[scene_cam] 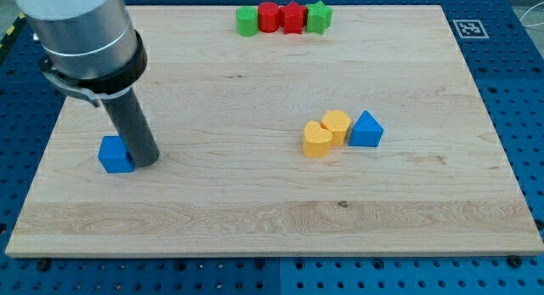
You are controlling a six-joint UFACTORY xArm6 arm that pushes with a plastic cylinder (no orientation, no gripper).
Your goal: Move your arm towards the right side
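My tip rests on the wooden board at the view's left, touching the right side of a blue cube. In the middle right, a yellow heart-shaped block, a yellow hexagonal block and a blue triangular block sit in a tight row. At the view's top, a green block, a red round block, a red block and a green block form a line.
The arm's grey body fills the top left corner. A black-and-white marker sits just right of the board's top right corner. A blue perforated table surrounds the board.
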